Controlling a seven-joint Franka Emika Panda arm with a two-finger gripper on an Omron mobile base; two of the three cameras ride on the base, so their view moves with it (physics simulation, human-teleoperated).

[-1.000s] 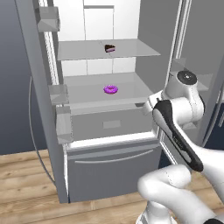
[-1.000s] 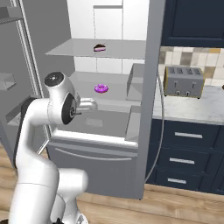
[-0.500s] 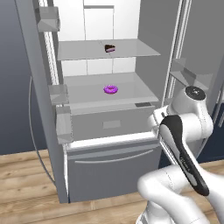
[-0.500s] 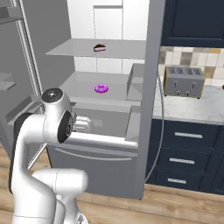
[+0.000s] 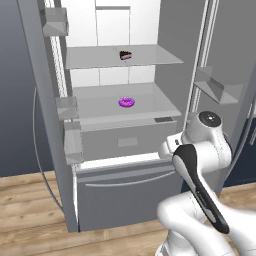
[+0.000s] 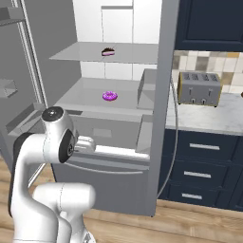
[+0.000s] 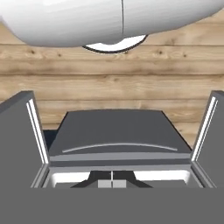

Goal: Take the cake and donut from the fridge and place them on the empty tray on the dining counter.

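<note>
Fridge [image 5: 125, 165] stands open, both doors swung out. Cake [image 5: 125, 55] sits on the upper shelf, near mid-shelf; donut [image 5: 126, 102] lies on the shelf below, near mid-shelf. Neither is touched.

Risks, as judged from here:
- The arm is folded low, its hand in front of the bottom drawer [image 7: 113, 131] and looking down at the floor. To reach either shelf it must swing up through the door opening; an elbow or wrist could clip the right door's bins at 2 o'clock of the donut, or the shelf lip.
- The donut is small and flat; a shallow approach could push it back instead of pinching it.
- The cake sits high; a long reach may knock it over.

Tool [image 7: 112, 183]: fingertips pressed together, fully closed, holding nothing, touching nothing. It must open before any grasp.
</note>
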